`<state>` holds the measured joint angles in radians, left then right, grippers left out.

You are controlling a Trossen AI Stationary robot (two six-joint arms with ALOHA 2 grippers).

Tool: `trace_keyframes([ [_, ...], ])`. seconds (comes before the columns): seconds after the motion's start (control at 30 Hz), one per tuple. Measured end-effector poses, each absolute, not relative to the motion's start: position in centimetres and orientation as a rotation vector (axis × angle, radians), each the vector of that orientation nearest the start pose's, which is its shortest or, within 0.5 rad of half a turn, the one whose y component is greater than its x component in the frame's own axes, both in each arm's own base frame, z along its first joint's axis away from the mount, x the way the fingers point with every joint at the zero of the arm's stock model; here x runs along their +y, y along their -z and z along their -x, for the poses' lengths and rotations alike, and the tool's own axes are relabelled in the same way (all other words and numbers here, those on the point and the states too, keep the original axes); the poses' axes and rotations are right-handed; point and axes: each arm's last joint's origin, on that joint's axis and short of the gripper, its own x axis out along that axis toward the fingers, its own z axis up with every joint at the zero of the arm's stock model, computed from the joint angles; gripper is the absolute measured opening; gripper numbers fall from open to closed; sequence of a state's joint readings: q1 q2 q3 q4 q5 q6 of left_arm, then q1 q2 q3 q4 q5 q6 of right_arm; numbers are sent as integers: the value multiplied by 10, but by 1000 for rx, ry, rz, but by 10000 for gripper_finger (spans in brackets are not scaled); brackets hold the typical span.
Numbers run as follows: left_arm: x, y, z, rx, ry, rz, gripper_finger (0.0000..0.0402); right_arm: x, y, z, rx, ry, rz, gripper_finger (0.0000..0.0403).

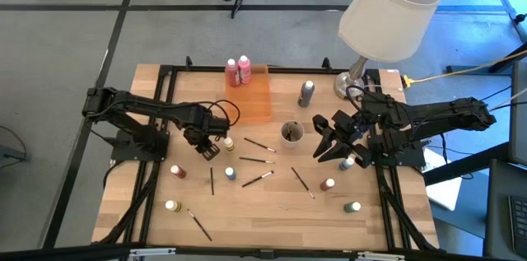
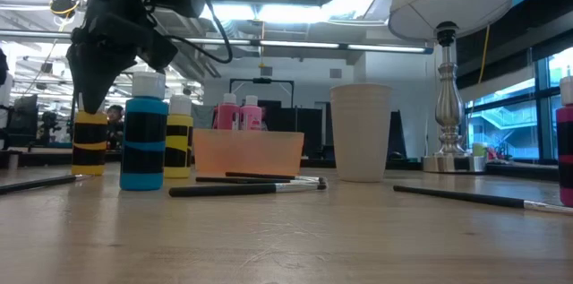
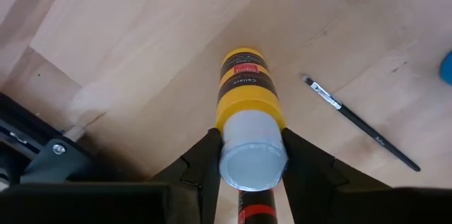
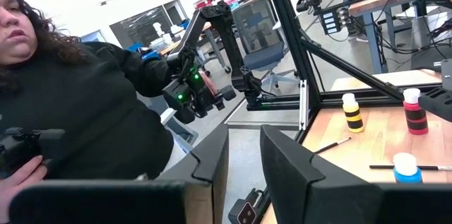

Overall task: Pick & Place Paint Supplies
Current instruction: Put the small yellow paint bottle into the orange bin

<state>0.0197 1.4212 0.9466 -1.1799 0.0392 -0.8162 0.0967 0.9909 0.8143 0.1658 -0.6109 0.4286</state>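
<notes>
Two arms over table, left gripper (image 3: 248,171) jaws clamping yellow bottle (image 3: 247,104), right gripper (image 1: 329,142) raised, jaws apart.

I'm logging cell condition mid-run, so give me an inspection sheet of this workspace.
Surface: wooden table, black frame.
Job's things: two pink bottles in the orange tray; other bottles and paintbrushes scattered on the table.
Clutter: white cup; lamp at the far right corner.
Grippers: left tool shut on the yellow bottle; right tool open, empty, near the cup.
Cables: yellow cable beyond the right edge.
Surroundings: person seated past the table.
</notes>
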Motion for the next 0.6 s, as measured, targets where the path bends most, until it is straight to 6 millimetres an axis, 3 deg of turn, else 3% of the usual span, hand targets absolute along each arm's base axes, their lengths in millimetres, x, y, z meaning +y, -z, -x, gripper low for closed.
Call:
trace_keyframes([
  [0.4,0,-210,-218,1562,-654,651,118,38,-339,-216,165,-694,-415,87],
  [0.6,1,-223,-223,1533,-648,630,118,38,-339,-216,164,-695,-415,87],
])
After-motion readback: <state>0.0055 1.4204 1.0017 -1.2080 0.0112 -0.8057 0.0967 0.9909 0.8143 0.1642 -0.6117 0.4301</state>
